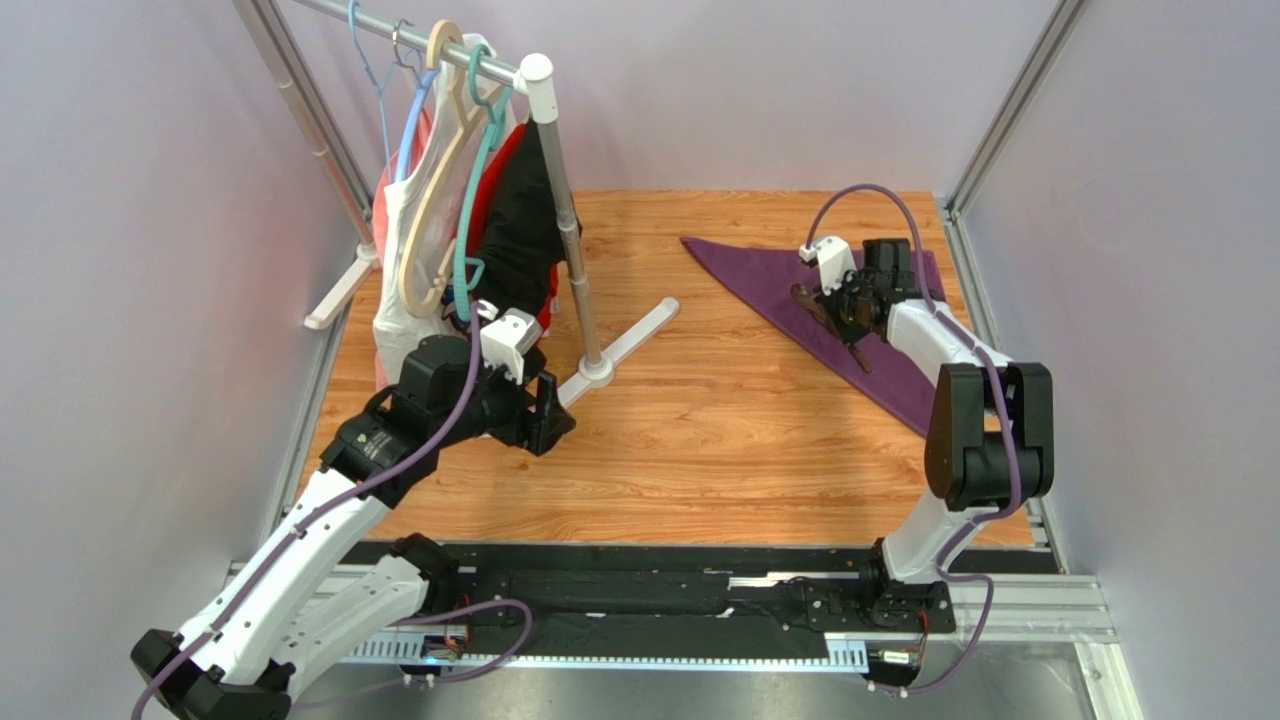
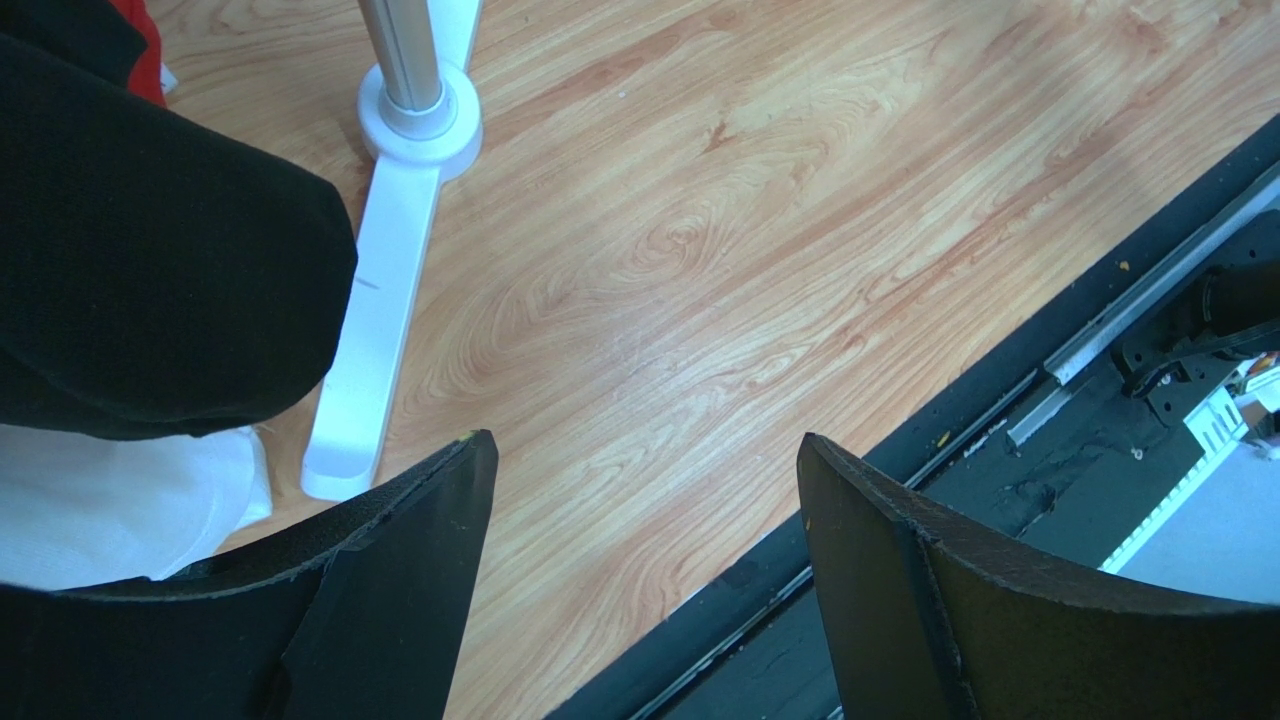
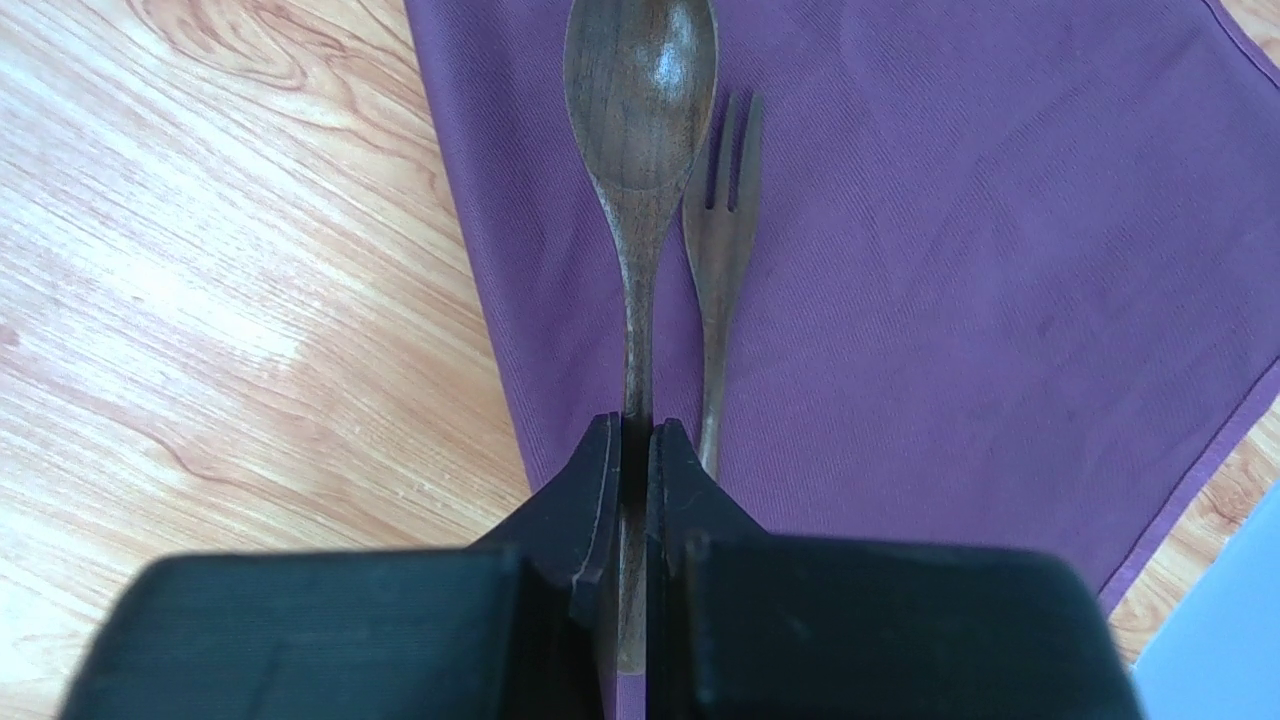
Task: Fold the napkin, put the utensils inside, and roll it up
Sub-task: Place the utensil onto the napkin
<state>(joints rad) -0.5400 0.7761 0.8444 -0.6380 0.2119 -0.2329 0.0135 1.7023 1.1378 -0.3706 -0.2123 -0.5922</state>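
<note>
At the left, the left gripper (image 2: 643, 450) hung over the wooden table (image 2: 721, 225), jaws wide apart with nothing between them. It was near the white foot of the garment rack (image 2: 376, 330) and a black garment (image 2: 135, 270). At the far right, the purple napkin (image 3: 962, 300) lay folded into a triangle. The right gripper (image 3: 636, 428) was clamped on the handle of the spoon (image 3: 639, 90) near the napkin's edge. The fork (image 3: 721, 210) lay just beside the spoon on the cloth.

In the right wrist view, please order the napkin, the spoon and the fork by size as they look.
1. napkin, by far the largest.
2. spoon, longer, with a wider head.
3. fork, beside it at similar distance.
</note>
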